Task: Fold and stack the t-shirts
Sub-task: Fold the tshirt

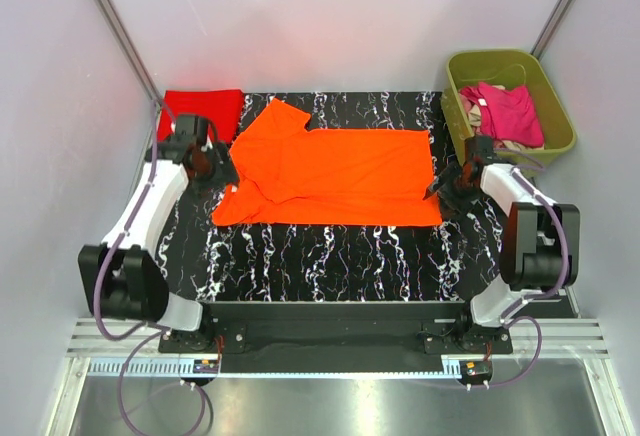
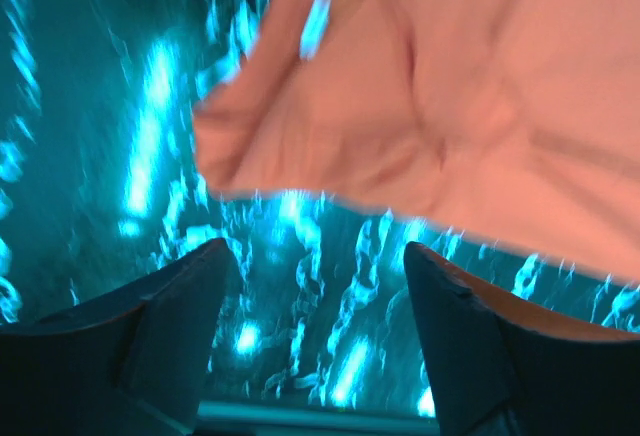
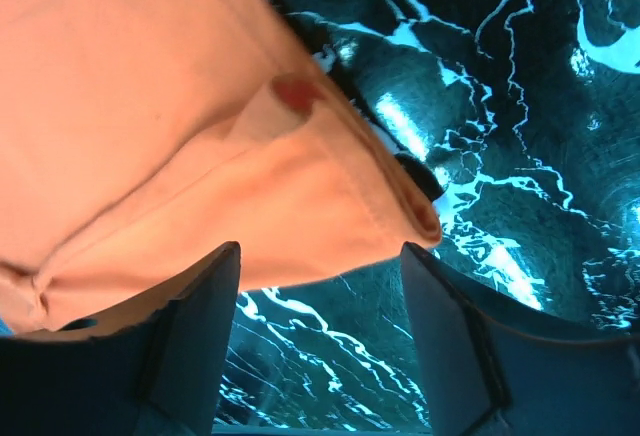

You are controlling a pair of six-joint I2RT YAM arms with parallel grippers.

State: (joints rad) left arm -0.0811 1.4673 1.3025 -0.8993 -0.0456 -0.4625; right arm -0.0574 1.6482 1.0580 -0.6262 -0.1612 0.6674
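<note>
A bright orange t-shirt (image 1: 335, 176) lies folded lengthwise on the black marbled mat (image 1: 330, 256), one sleeve sticking up at the far left. My left gripper (image 1: 222, 169) stands open just off the shirt's left edge; in the left wrist view the cloth (image 2: 450, 96) lies beyond the fingertips. My right gripper (image 1: 440, 188) is open at the shirt's right edge, and the hem corner (image 3: 330, 206) hangs just past the spread fingers with nothing between them. A folded red t-shirt (image 1: 203, 111) lies at the back left. Magenta and beige t-shirts (image 1: 508, 114) fill the tub.
An olive-green plastic tub (image 1: 560, 121) stands at the back right, close behind my right arm. White walls close in the left, right and back sides. The arm bases stand at the near edge.
</note>
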